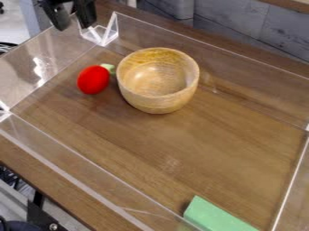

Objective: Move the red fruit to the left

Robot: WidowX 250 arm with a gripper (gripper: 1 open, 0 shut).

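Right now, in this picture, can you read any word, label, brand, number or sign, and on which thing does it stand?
None: no readable text shows in this view.
The red fruit, the wooden bowl, the clear tray wall, the green block and the gripper all look plain, without letters or marks.

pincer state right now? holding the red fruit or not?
Pincer: open, holding nothing. It sits at the top left corner, apart from the red fruit, which lies on the tabletop beside the wooden bowl.
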